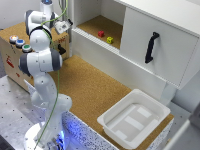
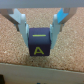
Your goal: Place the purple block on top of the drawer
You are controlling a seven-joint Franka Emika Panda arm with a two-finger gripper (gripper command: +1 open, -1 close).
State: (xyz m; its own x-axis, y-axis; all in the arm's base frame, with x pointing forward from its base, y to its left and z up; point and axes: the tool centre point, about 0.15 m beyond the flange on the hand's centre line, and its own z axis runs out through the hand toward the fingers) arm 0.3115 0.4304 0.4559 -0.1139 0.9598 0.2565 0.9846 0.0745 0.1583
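In the wrist view the purple block (image 2: pixel 41 43), marked with a yellow letter A, sits between my two light-blue fingers (image 2: pixel 22 24), and my gripper (image 2: pixel 41 38) is shut on it above the cork surface. In the exterior view the gripper (image 1: pixel 61 49) hangs high beside the drawer (image 1: pixel 11 57), just off its side toward the exterior view's right. The drawer is a light-brown wooden box with three round coloured buttons (image 1: pixel 20 43) on top. The arm hides the block in the exterior view.
A large white cabinet (image 1: pixel 165 35) with a black handle (image 1: pixel 151 47) stands at the back right. Its open shelf holds a red block (image 1: pixel 101 34) and a yellow block (image 1: pixel 110 40). A white tray (image 1: pixel 105 120) rests on the cork table's front right corner.
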